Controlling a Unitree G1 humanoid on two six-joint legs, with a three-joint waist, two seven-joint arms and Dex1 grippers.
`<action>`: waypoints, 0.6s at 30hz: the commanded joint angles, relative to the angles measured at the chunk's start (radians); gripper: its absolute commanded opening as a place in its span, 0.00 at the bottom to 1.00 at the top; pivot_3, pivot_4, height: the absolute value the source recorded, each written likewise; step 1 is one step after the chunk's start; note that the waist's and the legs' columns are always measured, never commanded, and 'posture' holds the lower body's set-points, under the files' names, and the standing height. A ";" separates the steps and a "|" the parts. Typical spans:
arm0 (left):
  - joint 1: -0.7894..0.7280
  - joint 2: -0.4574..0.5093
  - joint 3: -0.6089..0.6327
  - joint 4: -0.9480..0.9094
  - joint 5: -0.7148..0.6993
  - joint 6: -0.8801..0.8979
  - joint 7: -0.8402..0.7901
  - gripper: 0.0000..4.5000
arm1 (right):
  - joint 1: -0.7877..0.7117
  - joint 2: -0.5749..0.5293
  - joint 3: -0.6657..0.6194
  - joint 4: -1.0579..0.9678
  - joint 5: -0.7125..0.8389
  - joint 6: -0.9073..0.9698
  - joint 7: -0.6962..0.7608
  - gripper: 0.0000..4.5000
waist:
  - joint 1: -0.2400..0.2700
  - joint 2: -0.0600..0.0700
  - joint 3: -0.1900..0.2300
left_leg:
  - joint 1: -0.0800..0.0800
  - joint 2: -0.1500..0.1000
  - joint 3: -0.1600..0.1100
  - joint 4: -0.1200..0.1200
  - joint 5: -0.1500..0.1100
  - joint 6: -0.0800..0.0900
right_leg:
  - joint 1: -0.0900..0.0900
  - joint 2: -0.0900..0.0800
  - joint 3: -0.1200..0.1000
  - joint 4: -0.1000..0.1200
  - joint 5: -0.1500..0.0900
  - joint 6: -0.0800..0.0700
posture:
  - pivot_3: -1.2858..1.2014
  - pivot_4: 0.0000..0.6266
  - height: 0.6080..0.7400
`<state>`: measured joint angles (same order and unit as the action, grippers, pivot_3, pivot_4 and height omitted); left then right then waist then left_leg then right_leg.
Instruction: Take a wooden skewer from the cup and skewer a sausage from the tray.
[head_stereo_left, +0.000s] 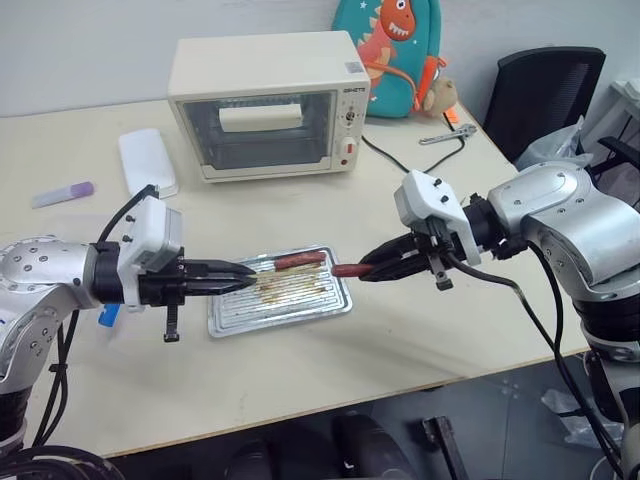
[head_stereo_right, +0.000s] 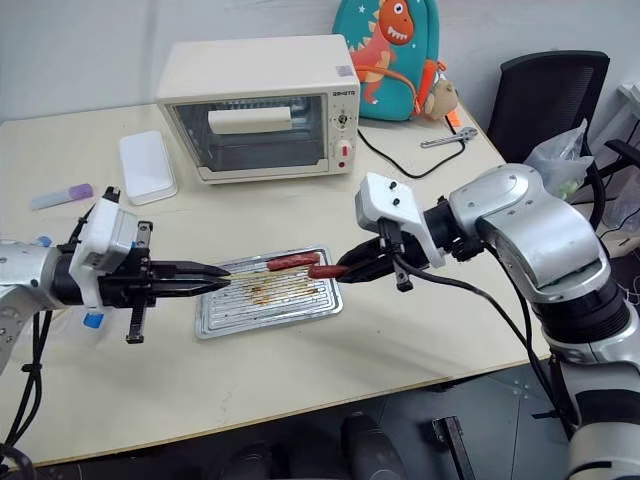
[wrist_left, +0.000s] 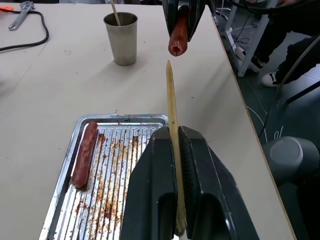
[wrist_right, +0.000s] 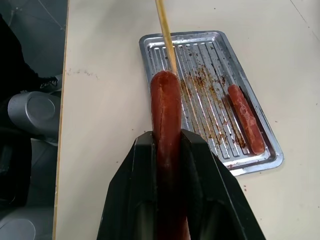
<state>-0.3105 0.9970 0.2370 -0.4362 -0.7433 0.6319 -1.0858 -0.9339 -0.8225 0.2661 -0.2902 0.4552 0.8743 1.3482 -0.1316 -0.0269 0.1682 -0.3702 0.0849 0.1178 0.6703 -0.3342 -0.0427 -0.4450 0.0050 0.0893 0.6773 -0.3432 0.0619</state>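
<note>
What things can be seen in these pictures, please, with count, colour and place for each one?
wooden skewer: 1, pale tan, held in the left gripper, tip near the held sausage
held sausage: 1, red-brown, in the right gripper
second sausage: 1, red-brown, on the tray
tray: 1, silver, stained, table middle
cup: 1, grey metal, one stick inside
toaster oven: 1, cream, table back
white flat box: 1, left of the oven
tube: 1, purple cap, table left
wrench: 1, silver, right of the oven
dinosaur backpack: 1, teal
chair: 1, black
left gripper: fingers shut on the skewer
right gripper: fingers shut on a sausage
</note>
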 joint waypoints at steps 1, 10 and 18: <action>-0.017 -0.006 0.008 -0.022 -0.012 -0.016 -0.003 0.00 | -0.007 -0.018 -0.033 -0.043 0.021 -0.002 -0.010 0.15 | 0.000 0.000 0.000 | 0.000 0.000 0.000 0.000 0.000 0.000 | 0.000 0.000 0.000 0.000 0.000 0.000 | 0.52 0.24 1.00; -0.026 -0.009 0.005 -0.025 -0.011 -0.016 -0.001 0.00 | 0.013 -0.023 -0.032 -0.062 0.030 -0.008 -0.020 0.15 | 0.010 0.000 0.000 | 0.000 0.000 0.000 0.002 0.000 0.000 | 0.000 0.000 0.000 0.001 0.000 0.000 | 0.52 0.24 1.00; -0.047 -0.003 0.006 -0.022 -0.018 -0.005 -0.002 0.00 | 0.036 -0.029 -0.023 -0.041 0.009 -0.033 -0.020 0.15 | 0.028 0.000 0.000 | -0.001 0.000 0.000 0.004 0.000 0.000 | 0.000 0.000 0.000 0.002 0.000 0.000 | 0.52 0.24 1.00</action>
<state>-0.3435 0.9892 0.2286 -0.4373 -0.7437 0.6326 -1.0845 -0.8918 -0.8314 0.2663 -0.3134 0.4615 0.8573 1.3303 -0.1033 -0.0269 0.1682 -0.3710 0.0848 0.1179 0.6756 -0.3344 -0.0424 -0.4449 0.0051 0.0894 0.6791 -0.3432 0.0619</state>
